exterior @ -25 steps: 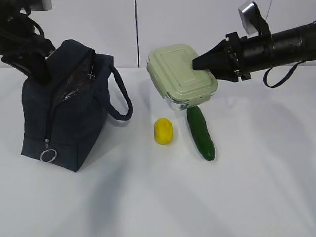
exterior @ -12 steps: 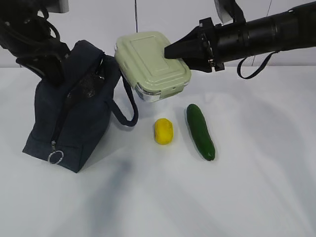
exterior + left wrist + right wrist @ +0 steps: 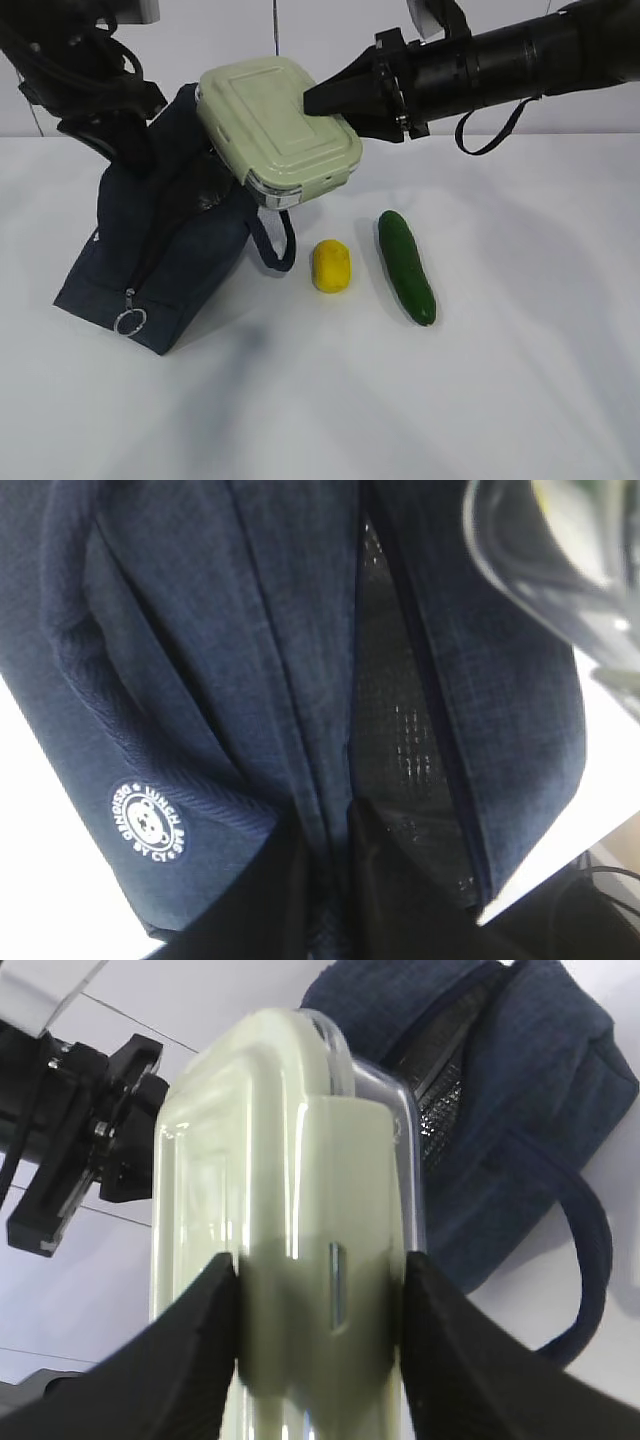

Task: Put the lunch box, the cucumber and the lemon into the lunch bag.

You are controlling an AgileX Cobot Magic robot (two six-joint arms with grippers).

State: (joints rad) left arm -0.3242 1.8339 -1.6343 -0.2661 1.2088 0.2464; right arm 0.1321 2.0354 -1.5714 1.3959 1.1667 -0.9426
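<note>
My right gripper (image 3: 312, 100) is shut on the lunch box (image 3: 275, 125), sage-green lid up, and holds it tilted in the air over the top of the navy lunch bag (image 3: 160, 255). In the right wrist view the black fingers (image 3: 195, 1335) clamp the box's end (image 3: 310, 1290), with the bag's mesh-lined opening (image 3: 450, 1070) beyond. My left gripper (image 3: 335, 880) is shut on the bag's fabric beside the open zipper slit (image 3: 390, 730); the white logo (image 3: 150, 822) shows at left. The lemon (image 3: 331, 266) and the cucumber (image 3: 406, 265) lie on the table right of the bag.
The white table (image 3: 480, 400) carries the bag, lemon and cucumber. The zipper's metal ring pull (image 3: 129, 322) hangs at the bag's near lower end. One loop handle (image 3: 275, 245) droops toward the lemon. A white wall stands behind.
My right gripper has carried the lunch box left and up, from above the cucumber to over the bag. The left arm has tilted the bag and shifted it right.
</note>
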